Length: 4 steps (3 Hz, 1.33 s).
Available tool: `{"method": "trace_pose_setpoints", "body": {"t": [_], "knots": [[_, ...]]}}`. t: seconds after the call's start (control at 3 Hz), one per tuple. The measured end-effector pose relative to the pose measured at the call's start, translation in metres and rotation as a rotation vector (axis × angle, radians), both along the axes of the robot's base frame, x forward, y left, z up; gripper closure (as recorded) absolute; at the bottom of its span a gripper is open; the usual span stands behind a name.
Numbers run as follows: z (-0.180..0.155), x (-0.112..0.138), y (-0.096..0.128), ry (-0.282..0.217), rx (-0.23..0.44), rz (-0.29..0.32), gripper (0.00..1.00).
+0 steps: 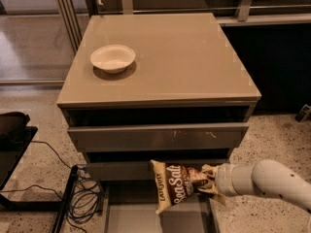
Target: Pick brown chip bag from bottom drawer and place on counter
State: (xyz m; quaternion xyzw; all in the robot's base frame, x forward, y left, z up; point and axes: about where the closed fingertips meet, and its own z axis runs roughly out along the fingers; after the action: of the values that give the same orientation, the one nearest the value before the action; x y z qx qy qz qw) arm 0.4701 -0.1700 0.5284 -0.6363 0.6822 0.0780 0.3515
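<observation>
The brown chip bag (177, 184), dark brown with cream ends and white "Sea Salt" lettering, hangs in the air above the open bottom drawer (131, 212) in front of the cabinet. My gripper (210, 179) comes in from the right on a white arm and is shut on the bag's right end. The bag sits level with the middle drawer's lower edge. The counter (184, 57) is the glossy taupe top above, well over the bag.
A white bowl (112, 58) stands on the counter's left side. Black cables (82, 193) and a dark stand lie on the speckled floor to the left. Two taller drawers are slightly open above the bottom one.
</observation>
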Motion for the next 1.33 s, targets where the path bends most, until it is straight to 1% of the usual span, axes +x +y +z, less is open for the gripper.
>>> {"method": "trace_pose_setpoints", "body": {"t": [0.33, 0.67, 1.0, 1.33], "knots": [[0.059, -0.019, -0.01, -0.096, -0.003, 0.013, 1.0], [0.126, -0.033, -0.024, -0.206, -0.016, 0.0, 1.0], [0.195, -0.031, -0.038, -0.306, -0.023, -0.026, 1.0], [0.269, -0.016, -0.044, -0.406, -0.054, -0.066, 1.0]]}}
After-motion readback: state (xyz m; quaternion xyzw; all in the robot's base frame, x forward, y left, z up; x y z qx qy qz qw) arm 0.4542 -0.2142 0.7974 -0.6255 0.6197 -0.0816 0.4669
